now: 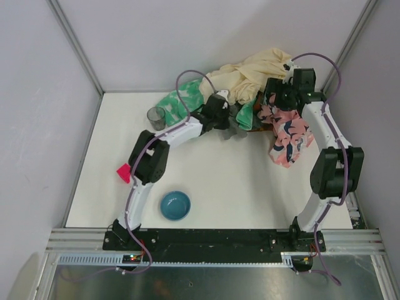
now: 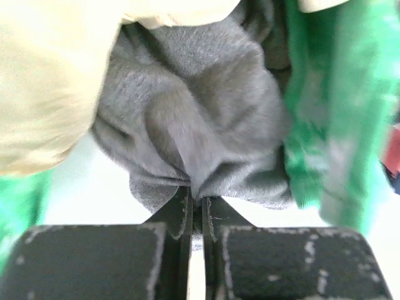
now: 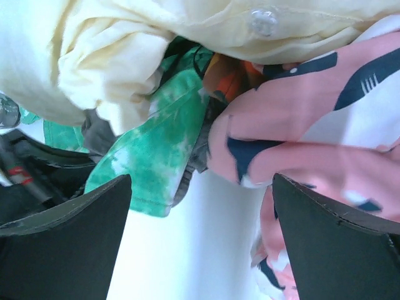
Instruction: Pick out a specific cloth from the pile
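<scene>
Jaws of the left gripper (image 2: 197, 209) are being pinched shut on a fold of the grey cloth (image 2: 194, 112) at the near edge of the pile (image 1: 259, 70), between cream fabric (image 2: 44, 81) and green print (image 2: 325, 125). Over at the pink floral (image 3: 325, 150), the right gripper (image 3: 200, 244) is being held wide apart.

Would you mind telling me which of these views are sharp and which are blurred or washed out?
Top external: sharp and evenly lit, only faint shadows on the table. Left wrist: the grey cloth is fairly crisp, the green print cloth smeared. Right wrist: the cream cloth looks washed out, the right gripper's fingers dark and soft.
</scene>
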